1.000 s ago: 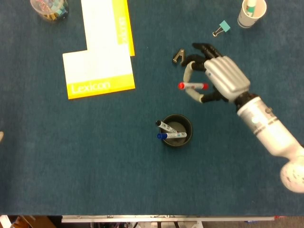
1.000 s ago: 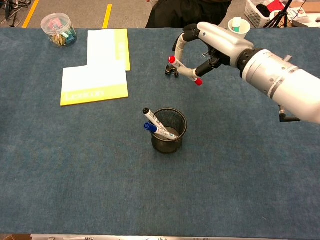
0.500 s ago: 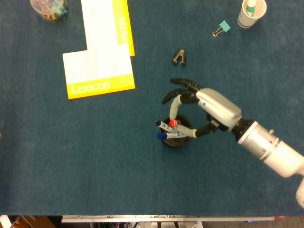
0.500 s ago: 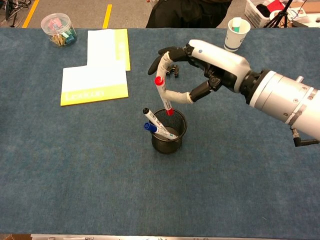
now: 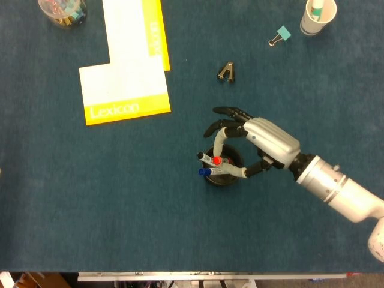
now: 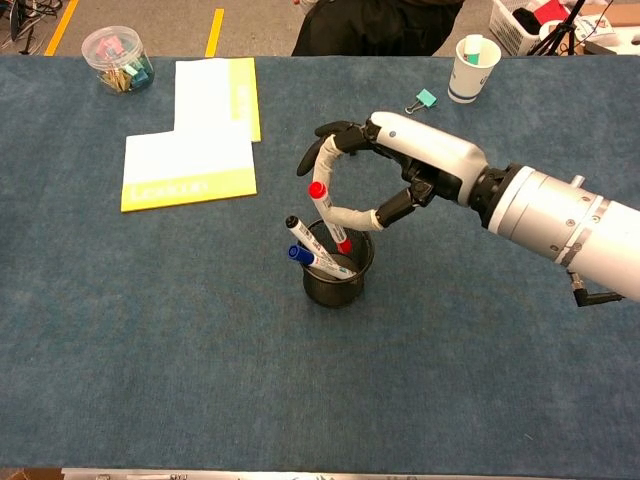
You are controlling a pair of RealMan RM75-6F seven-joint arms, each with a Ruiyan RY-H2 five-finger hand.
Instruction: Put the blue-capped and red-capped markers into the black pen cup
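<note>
Since the half-second-earlier frames, your right hand (image 6: 415, 175) has lowered the red-capped white marker (image 6: 331, 217) so that its lower end now sits inside the black wire-mesh pen cup (image 6: 338, 272); a second ago you held it well behind the cup, near the black binder clip (image 5: 226, 72).

Nearest the camera, the cup stands upright on the blue felt-covered table (image 6: 150, 360). Two markers already lean out of it toward its left rim: the blue-capped marker (image 6: 312, 257) and, just behind it, a black-capped marker (image 6: 302, 235). Their lower ends are hidden within the mesh.

Over the cup, your right hand pinches the red-capped marker between thumb and a curled finger, red cap uppermost, the barrel tilted. Whether its tip reaches the cup floor cannot be told. In the head view the hand covers the right part of the cup rim, and the right arm runs out of frame at the lower right.

Your left hand appears in neither view.

Farther back lie a yellow and white "Lexicon" booklet (image 6: 187, 165), partly overlapping another yellow and white sheet (image 6: 215, 95), and a teal binder clip (image 6: 424, 99). At the far edge stand a clear plastic tub (image 6: 117, 58) of small clips, its contents indistinct, and a white paper cup (image 6: 472, 66) with a pale green item inside.
</note>
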